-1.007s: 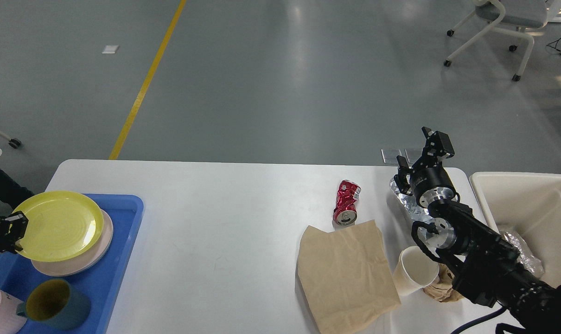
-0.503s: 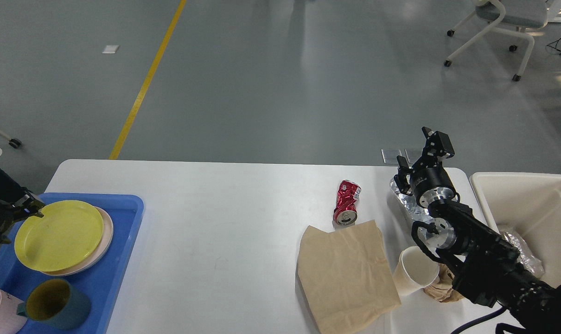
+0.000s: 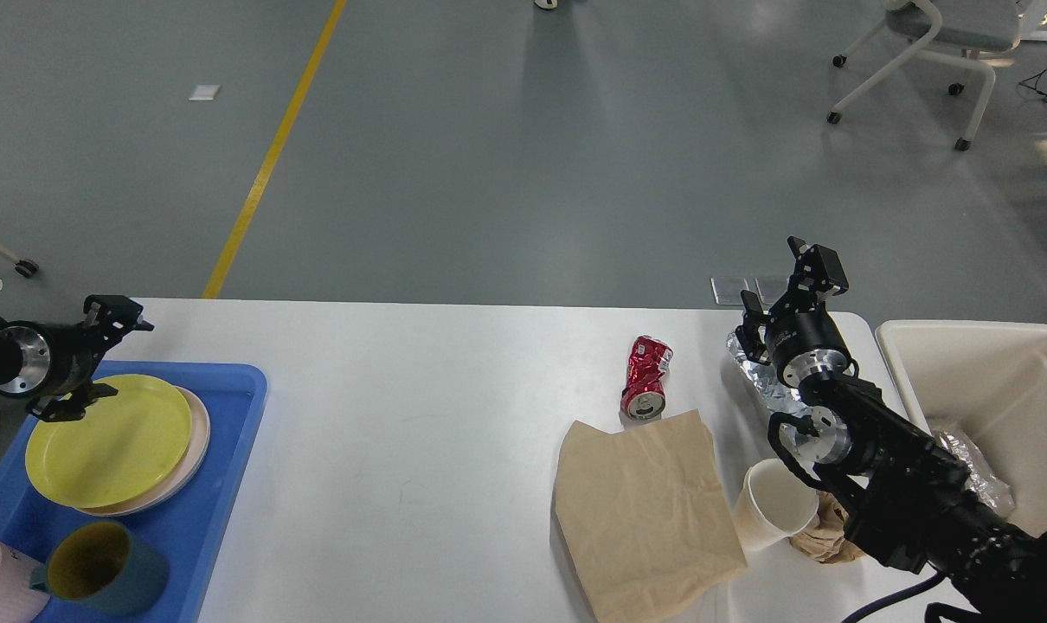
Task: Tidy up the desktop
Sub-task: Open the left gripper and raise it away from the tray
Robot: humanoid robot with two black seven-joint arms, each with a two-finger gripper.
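Dishes sit stacked in the blue tray [image 3: 229, 450]; can [image 3: 646, 378], paper bag [image 3: 649, 510], cup [image 3: 776, 516] and foil [image 3: 761, 387] still litter the desk [image 3: 420, 415]. Left tool [image 3: 99, 356] and right tool [image 3: 779, 290] both look spread and empty, I think.

the desktop [image 3: 420, 407] was plain white, the tray [image 3: 229, 450] blue, the top plate [image 3: 108, 441] yellow, the crushed can [image 3: 646, 377] red, the paper bag [image 3: 649, 510] tan, the bin [image 3: 1008, 389] cream-white.
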